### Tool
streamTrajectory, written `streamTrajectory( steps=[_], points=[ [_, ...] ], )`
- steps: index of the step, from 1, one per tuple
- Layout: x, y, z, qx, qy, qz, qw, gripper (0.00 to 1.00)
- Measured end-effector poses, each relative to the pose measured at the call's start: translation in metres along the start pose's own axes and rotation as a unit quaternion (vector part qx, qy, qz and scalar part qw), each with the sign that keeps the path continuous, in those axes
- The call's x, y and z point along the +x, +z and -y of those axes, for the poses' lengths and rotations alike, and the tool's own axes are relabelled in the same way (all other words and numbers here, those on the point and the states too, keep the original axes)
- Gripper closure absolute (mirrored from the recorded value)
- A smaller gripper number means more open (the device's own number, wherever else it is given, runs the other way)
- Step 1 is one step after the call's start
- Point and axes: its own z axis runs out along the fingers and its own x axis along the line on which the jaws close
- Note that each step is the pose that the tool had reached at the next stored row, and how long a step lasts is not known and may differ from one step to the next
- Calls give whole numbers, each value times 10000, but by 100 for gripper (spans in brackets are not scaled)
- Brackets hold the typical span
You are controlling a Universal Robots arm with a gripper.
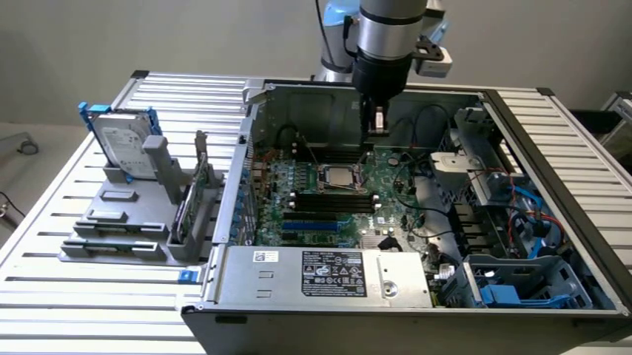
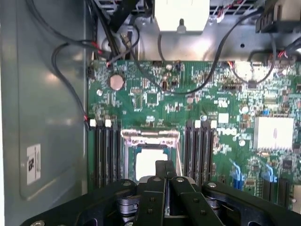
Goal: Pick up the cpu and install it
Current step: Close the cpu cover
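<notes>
Gripper (image 1: 377, 130) clenched shut, holding nothing; cpu (image 2: 149, 162) lies in the motherboard socket (image 2: 150, 136) beneath its fingertips.

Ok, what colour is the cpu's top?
The cpu is pale silver-grey, clearest in the exterior view.

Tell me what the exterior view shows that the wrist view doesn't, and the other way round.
Exterior view: the hard drive standing in a grey rack, the power supply and the slatted table. Wrist view: a white sticker on the case wall. Both: the green motherboard, the cpu lying in its socket, and the shut gripper over the board.
</notes>
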Motion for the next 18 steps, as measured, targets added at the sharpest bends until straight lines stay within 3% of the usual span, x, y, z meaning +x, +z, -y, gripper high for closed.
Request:
streamTrajectory(
  steps=[11,18],
  points=[
    [-1,42,-493,8,-29,-16,10000,89],
    [36,142,-534,48,-28,-17,10000,89]
  ],
)
